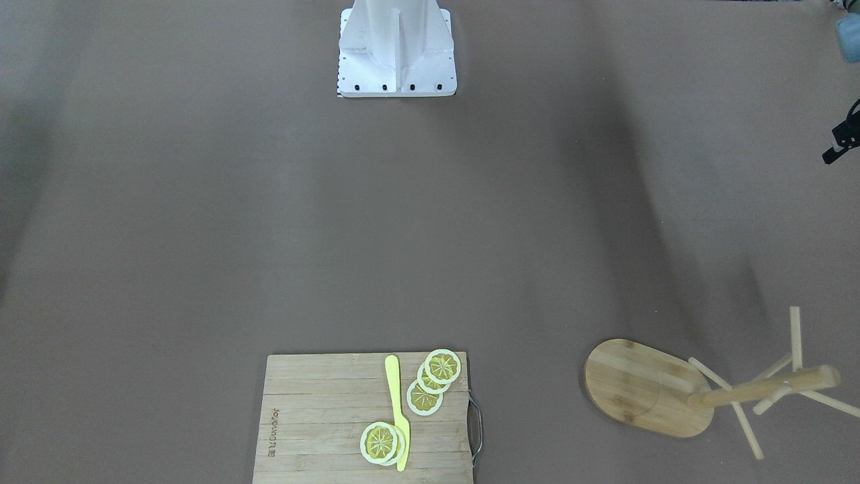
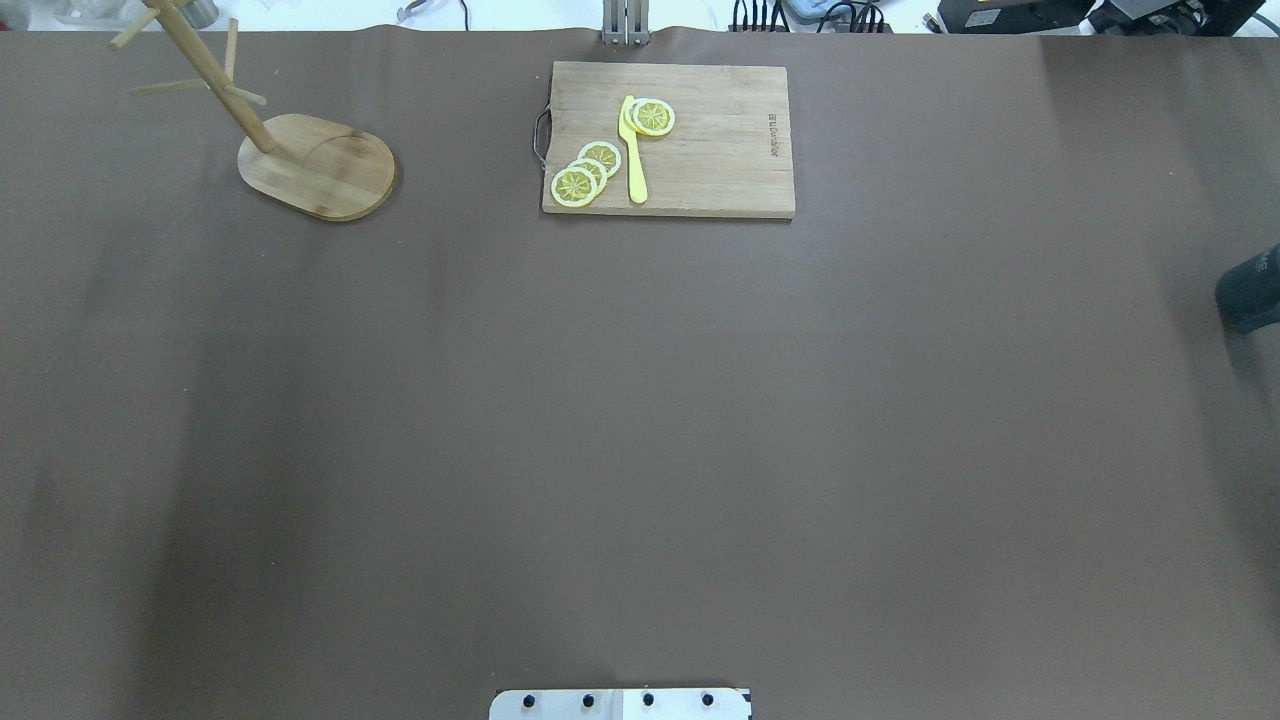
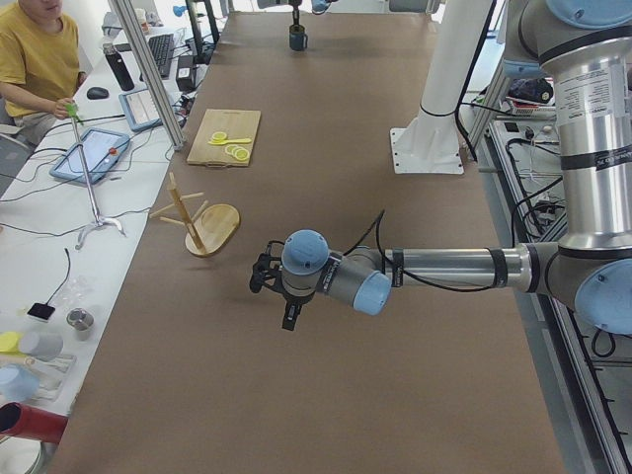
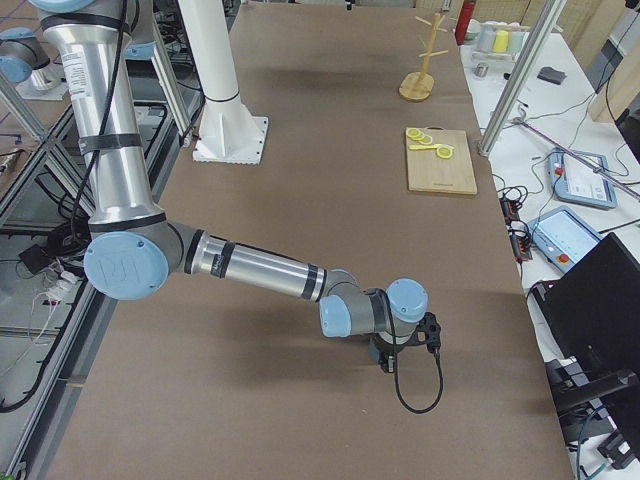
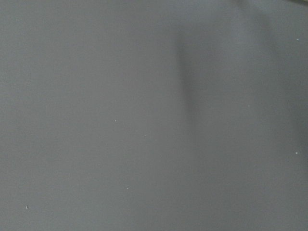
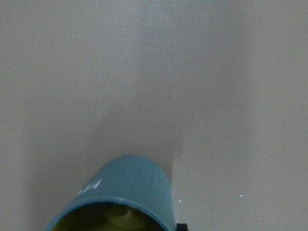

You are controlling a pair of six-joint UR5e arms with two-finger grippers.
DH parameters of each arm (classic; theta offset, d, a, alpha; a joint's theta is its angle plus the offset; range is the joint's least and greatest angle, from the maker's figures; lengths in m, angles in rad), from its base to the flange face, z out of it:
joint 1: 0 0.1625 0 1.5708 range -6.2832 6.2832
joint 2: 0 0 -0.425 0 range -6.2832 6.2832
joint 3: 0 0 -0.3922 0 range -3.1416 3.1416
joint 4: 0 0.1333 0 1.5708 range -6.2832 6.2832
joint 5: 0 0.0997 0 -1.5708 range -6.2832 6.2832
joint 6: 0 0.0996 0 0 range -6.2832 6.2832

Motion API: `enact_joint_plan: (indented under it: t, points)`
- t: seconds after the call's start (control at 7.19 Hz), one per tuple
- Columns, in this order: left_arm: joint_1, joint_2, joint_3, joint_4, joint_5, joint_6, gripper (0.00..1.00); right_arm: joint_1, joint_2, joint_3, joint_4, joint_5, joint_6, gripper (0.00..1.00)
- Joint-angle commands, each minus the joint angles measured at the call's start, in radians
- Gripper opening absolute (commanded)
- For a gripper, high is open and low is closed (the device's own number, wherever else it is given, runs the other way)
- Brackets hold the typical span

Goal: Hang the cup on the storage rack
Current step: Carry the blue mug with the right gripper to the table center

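The slate-blue cup (image 2: 1250, 290) shows at the table's right edge in the overhead view, with white lettering on its side. In the right wrist view the cup (image 6: 127, 190) fills the bottom edge, its rim and yellow-olive interior toward the camera. In the exterior left view my right gripper (image 3: 295, 18) is directly above the cup (image 3: 297, 40); I cannot tell if it is open or shut. The bamboo storage rack (image 2: 320, 165) stands upright at the far left corner, its pegs bare. My left gripper (image 3: 287, 314) hangs over bare table, short of the rack (image 3: 212, 227); it is open.
A slatted cutting board (image 2: 720, 150) with lemon slices (image 2: 585, 175) and a yellow knife (image 2: 633, 150) lies at the far middle. The white robot base (image 1: 396, 60) is at the near edge. An operator (image 3: 35, 59) sits beside the table's far side.
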Motion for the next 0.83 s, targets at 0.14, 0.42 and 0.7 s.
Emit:
enact_joint_plan:
  t: [0.14, 0.42, 0.7]
  points:
    - [0.001, 0.001, 0.009, -0.122, 0.011, 0.002, 0.99, -0.186, -0.001, 0.298, -0.010, 0.094, 0.463, 0.00]
    - [0.012, 0.001, 0.029, -0.209, 0.000, 0.001, 0.99, -0.369, 0.010, 0.496, -0.009, 0.074, 0.856, 0.00]
    - [0.070, -0.019, 0.026, -0.275, 0.005, -0.001, 0.98, -0.600, 0.123, 0.606, -0.012, -0.075, 1.250, 0.00]
